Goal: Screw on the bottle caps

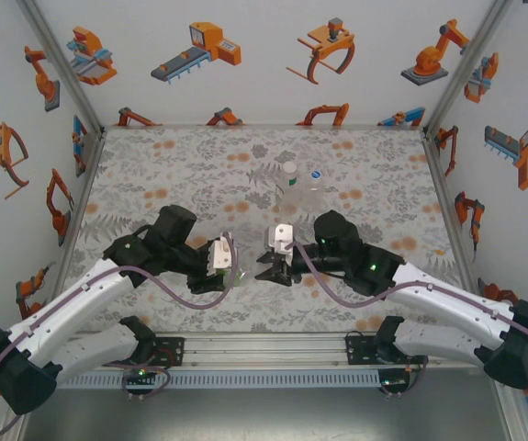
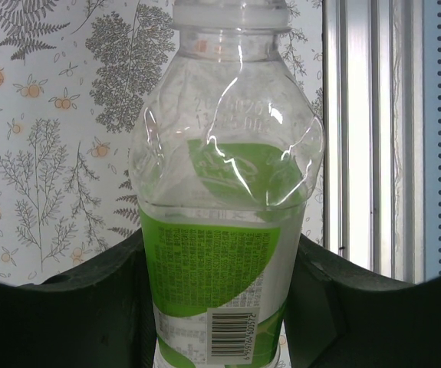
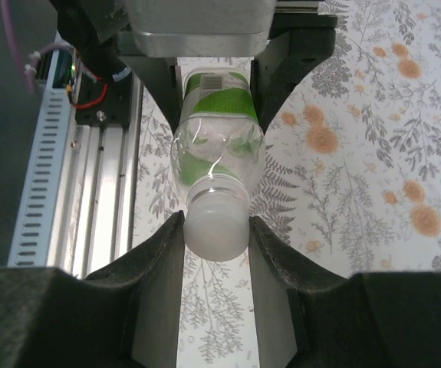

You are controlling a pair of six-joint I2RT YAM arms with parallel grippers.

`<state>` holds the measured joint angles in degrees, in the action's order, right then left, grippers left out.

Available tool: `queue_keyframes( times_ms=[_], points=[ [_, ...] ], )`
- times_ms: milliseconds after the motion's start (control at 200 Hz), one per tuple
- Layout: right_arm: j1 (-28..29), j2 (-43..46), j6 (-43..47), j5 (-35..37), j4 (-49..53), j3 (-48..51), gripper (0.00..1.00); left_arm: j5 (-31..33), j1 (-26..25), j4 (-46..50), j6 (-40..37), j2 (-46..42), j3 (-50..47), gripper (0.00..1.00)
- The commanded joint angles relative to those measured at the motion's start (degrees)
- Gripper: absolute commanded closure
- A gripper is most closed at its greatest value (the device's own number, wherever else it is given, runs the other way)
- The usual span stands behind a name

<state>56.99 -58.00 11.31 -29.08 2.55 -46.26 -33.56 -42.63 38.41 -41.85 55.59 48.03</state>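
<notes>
A clear bottle (image 2: 220, 230) with a green and white label is held level between the two arms, well above the table. My left gripper (image 2: 220, 261) is shut on its labelled body, one dark finger on each side. A white bottle cap (image 3: 216, 226) sits on the bottle's neck, and my right gripper (image 3: 216, 230) is shut on that cap from both sides. In the top view, the left gripper (image 1: 230, 260) and the right gripper (image 1: 273, 266) face each other near the table's front centre. The cap (image 2: 232, 11) also shows at the top edge of the left wrist view.
Two other clear bottles (image 1: 289, 176) (image 1: 315, 180) stand upright close together at the back centre of the flower-patterned table (image 1: 172, 175). A metal rail (image 1: 264, 349) runs along the near edge. Patterned walls close in the left, right and back sides.
</notes>
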Motion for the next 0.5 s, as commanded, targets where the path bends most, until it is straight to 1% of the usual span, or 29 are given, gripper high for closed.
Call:
queue_keyframes(
  times_ms=[0, 140, 165, 235, 295, 305, 416, 496],
  points=[
    [0.5, -2.2, -15.1, 3.5, -2.4, -0.2, 1.00, -6.2, -0.6, -5.0, -2.0, -1.8, 1.7, 1.00],
    [0.6, -2.2, -36.3, 7.3, -4.3, 0.5, 1.00, -3.7, -0.6, -6.3, -1.2, -2.3, 1.3, 1.00],
    [0.6, -2.1, -41.9, 9.0, -4.6, 0.8, 1.00, -3.4, -0.6, -6.6, -1.1, -2.5, 1.2, 1.00],
    [0.6, -2.2, -53.5, 12.6, -4.1, 1.2, 1.00, -2.4, -0.6, -7.4, -0.5, -2.8, 1.0, 1.00],
    [0.5, -2.7, -61.4, 13.8, -3.6, 1.3, 1.00, -1.7, -0.6, -8.1, -0.1, -3.1, 0.7, 1.00],
    [0.6, -2.9, -63.9, 13.9, -3.2, 1.2, 1.00, -1.5, -0.7, -8.3, 0.0, -3.2, 0.6, 1.00],
    [0.6, -4.1, -77.0, 16.6, 0.4, 0.3, 1.00, -0.1, -0.6, -9.4, 0.6, -4.0, 0.1, 1.00],
    [0.6, -5.0, -84.4, 17.2, 0.7, 0.4, 0.95, 0.3, -0.6, -9.8, 0.8, -4.4, 0.0, 1.00]
  ],
)
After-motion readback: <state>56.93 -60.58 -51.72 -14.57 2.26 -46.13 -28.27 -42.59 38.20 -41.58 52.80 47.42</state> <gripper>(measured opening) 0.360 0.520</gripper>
